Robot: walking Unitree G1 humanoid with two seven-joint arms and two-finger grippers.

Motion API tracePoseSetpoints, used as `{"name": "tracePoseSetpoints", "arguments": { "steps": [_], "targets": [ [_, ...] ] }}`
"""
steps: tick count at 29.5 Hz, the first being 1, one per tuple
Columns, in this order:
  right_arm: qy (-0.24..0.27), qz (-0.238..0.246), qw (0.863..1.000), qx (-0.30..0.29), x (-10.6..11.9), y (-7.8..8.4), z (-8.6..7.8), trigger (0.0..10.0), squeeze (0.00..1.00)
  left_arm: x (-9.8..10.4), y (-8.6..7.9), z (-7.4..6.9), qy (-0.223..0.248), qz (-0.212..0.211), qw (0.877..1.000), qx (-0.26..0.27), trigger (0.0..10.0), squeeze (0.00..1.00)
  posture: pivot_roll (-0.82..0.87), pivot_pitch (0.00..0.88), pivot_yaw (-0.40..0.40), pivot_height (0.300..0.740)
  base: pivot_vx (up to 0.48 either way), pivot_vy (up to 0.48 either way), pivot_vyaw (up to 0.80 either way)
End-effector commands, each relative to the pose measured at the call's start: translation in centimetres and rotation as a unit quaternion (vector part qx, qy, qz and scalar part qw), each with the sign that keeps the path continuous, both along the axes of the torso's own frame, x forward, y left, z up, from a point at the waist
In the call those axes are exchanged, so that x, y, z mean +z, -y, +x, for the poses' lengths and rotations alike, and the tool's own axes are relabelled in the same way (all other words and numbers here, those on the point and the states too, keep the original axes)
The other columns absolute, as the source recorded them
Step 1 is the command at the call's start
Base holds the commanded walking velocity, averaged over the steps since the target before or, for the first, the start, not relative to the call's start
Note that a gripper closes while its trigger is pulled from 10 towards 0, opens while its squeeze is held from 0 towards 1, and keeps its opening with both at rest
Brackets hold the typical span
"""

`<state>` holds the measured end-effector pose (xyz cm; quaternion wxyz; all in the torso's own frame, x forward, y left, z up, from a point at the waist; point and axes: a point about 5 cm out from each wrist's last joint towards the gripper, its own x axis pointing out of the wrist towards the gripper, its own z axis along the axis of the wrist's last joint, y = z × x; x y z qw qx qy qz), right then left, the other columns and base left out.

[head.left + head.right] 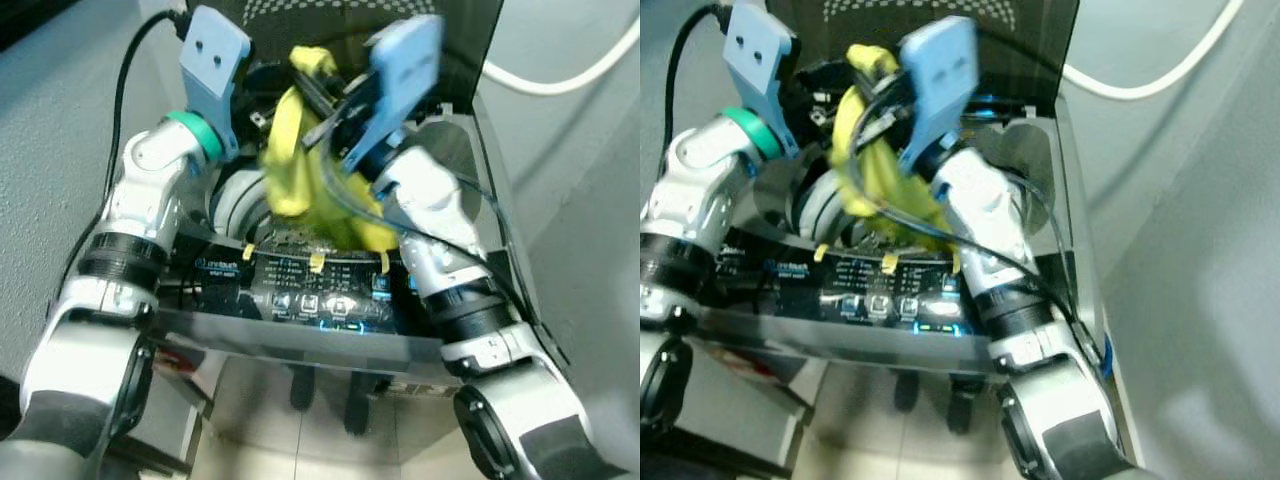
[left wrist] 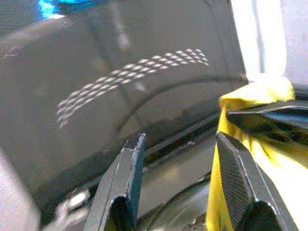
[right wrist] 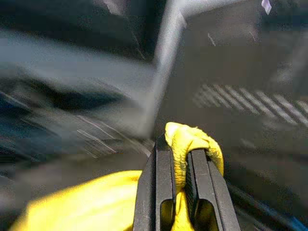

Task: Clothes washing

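A yellow garment hangs in a bunch over the open top of a top-loading washing machine. My right gripper is shut on the cloth's upper fold, reaching in from the right above the drum's white rim. On the left of the garment, my left gripper stands open with nothing between its fingers. Its right finger lies close beside the yellow cloth. The inside of the drum is mostly hidden by the cloth and the arms.
The machine's dark lid stands raised at the back. A lit control panel runs along the front edge. A white hose curves over the grey wall on the right. Pale floor tiles lie below.
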<state>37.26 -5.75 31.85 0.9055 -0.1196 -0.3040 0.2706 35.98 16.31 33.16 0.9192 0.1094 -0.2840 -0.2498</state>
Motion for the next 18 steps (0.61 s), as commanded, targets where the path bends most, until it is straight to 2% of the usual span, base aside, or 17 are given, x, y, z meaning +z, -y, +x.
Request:
{"name": "tracePoseSetpoints", "arguments": {
  "steps": [1, 2, 3, 7, 9, 12, 14, 15, 17, 18],
  "targets": [
    [-0.002, 0.002, 1.0, -0.019, -0.5, 0.2, 0.1, 10.0, 0.0, 0.5, -0.3, -0.9, 0.01, -0.012, 1.0, 0.002, 10.0, 0.0, 0.11, 0.101, 0.036, 0.74, 0.0, 0.0, 0.0],
    [-0.024, 0.014, 0.999, -0.028, -1.3, 1.3, 0.2, 10.0, 1.0, -0.4, -0.9, -2.0, 0.004, -0.016, 1.0, 0.014, 10.0, 0.0, 0.14, 0.095, 0.021, 0.74, 0.0, 0.0, 0.0],
    [-0.043, 0.023, 0.998, -0.044, -2.4, 2.7, 0.4, 10.0, 1.0, -1.6, -1.6, -3.4, -0.006, -0.023, 0.999, 0.033, 10.0, 0.0, 0.15, 0.087, 0.01, 0.74, 0.0, 0.0, 0.0],
    [-0.044, 0.023, 0.998, -0.05, -2.5, 3.1, 0.4, 10.0, 1.0, -2.0, -1.9, -3.7, -0.013, -0.029, 0.999, 0.042, 10.0, 0.0, 0.15, 0.087, 0.01, 0.74, 0.0, 0.0, 0.0],
    [-0.048, -0.025, 0.998, -0.03, -3.1, 3.2, 0.1, 10.0, 1.0, -2.9, -2.0, -4.3, -0.025, -0.034, 0.998, 0.05, 10.0, 0.0, 0.17, 0.072, -0.003, 0.74, 0.0, 0.0, 0.0],
    [-0.054, -0.045, 0.997, -0.016, -3.4, 3.1, 0.0, 10.0, 1.0, -3.1, -1.9, -4.5, -0.028, -0.035, 0.998, 0.05, 10.0, 0.0, 0.17, 0.071, -0.004, 0.74, 0.0, 0.0, 0.0],
    [-0.085, -0.119, 0.989, -0.007, -4.9, 3.1, 0.1, 10.0, 1.0, -3.4, -1.6, -4.6, -0.031, -0.038, 0.997, 0.052, 10.0, 0.0, 0.16, 0.06, -0.012, 0.74, 0.0, 0.0, 0.0],
    [-0.085, -0.119, 0.989, -0.007, -4.9, 3.1, 0.1, 10.0, 1.0, -3.4, -1.6, -4.6, -0.031, -0.038, 0.997, 0.052, 10.0, 0.0, 0.16, 0.06, -0.012, 0.74, 0.0, 0.0, 0.0],
    [-0.114, -0.18, 0.977, -0.007, -6.3, 3.5, 0.3, 10.0, 1.0, -3.4, -1.3, -4.7, -0.034, -0.04, 0.997, 0.054, 10.0, 0.0, 0.15, 0.052, -0.013, 0.74, 0.0, 0.0, 0.0],
    [-0.114, -0.18, 0.977, -0.007, -6.3, 3.5, 0.3, 10.0, 1.0, -3.4, -1.3, -4.7, -0.034, -0.04, 0.997, 0.054, 10.0, 0.0, 0.15, 0.052, -0.013, 0.74, 0.0, 0.0, 0.0]
  ]
}}
